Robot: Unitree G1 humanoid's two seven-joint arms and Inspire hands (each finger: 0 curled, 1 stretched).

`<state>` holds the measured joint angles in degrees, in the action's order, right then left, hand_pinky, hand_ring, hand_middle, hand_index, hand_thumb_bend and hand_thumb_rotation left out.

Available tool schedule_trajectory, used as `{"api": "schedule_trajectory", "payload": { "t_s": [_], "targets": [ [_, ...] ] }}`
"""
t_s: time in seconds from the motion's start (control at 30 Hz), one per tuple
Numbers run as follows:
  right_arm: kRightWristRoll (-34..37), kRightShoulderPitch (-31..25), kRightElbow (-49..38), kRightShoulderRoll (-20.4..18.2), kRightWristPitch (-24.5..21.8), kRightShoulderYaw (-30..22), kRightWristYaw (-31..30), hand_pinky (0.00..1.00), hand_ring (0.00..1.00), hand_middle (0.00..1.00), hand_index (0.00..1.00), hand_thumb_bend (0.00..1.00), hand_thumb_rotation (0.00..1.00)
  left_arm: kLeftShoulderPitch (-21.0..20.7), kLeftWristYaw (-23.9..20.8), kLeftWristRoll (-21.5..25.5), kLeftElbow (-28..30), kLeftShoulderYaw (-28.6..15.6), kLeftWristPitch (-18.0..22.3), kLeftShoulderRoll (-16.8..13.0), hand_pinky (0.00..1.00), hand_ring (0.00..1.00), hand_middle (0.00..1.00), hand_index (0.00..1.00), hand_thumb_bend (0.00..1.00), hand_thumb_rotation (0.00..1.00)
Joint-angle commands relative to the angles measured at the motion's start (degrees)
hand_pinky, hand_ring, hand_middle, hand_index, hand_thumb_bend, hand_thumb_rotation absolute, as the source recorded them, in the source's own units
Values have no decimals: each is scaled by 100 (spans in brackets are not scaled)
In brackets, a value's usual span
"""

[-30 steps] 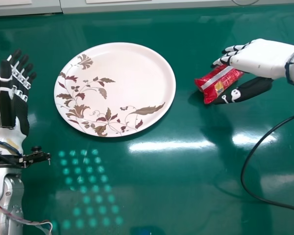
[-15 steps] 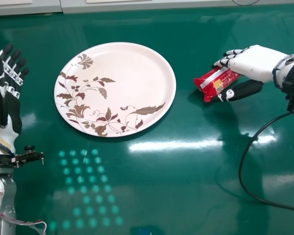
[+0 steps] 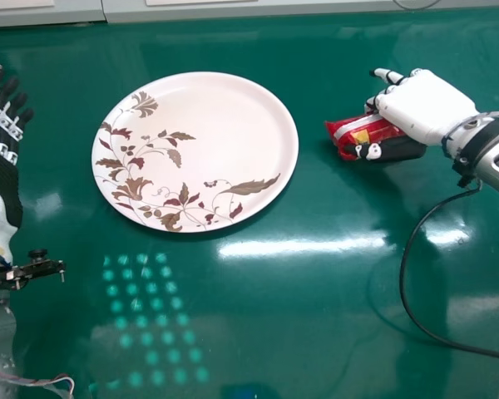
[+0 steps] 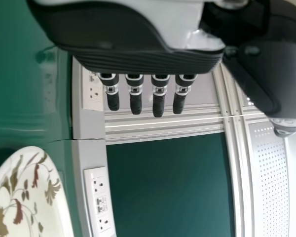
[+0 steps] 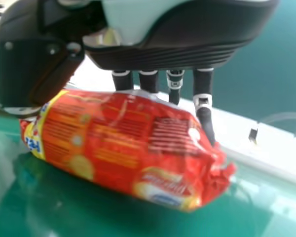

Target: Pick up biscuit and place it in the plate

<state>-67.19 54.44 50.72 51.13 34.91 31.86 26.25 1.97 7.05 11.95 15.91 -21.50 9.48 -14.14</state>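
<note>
- Biscuit packet [image 3: 360, 133] has turned, right of the plate [image 3: 233, 125].
- Right hand [image 3: 427, 106], right of the plate: clasping the packet.
- Left hand [image 3: 6, 187], left of the plate: released.

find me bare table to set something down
Bare table lies between the plate and biscuit packet, and, wider, on the plate's near side, left of the black cable. Crowded: the right, with the right hand at the packet, and the left edge, by the left hand.
</note>
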Motion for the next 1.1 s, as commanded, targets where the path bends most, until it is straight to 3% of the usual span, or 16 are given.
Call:
{"api": "schedule_trajectory", "payload": {
  "t_s": [0.0, 0.4, 0.77, 1.07],
  "targets": [
    [-47, 85, 134, -70, 63, 132, 252, 16, 41, 47, 50, 52, 0, 134, -24, -26, 126, -81, -40, -59, 100, 100, 100, 100, 95, 82],
    [360, 218, 353, -31, 493, 90, 289, 11, 43, 48, 49, 52, 0, 103, -4, -72, 25, -38, 85, -33, 100, 100, 100, 100, 94, 82],
    [534, 11, -218, 231, 556, -146, 520, 10, 43, 48, 48, 51, 0, 155, -6, -64, 44, -4, 35, 24, 100, 100, 100, 100, 96, 82],
    [1243, -345, -1728, 701, 508, -895, -642, 11, 43, 47, 48, 51, 0, 125, -1, -27, 25, 77, -7, 76, 100, 100, 100, 100, 99, 79]
  ]
}}
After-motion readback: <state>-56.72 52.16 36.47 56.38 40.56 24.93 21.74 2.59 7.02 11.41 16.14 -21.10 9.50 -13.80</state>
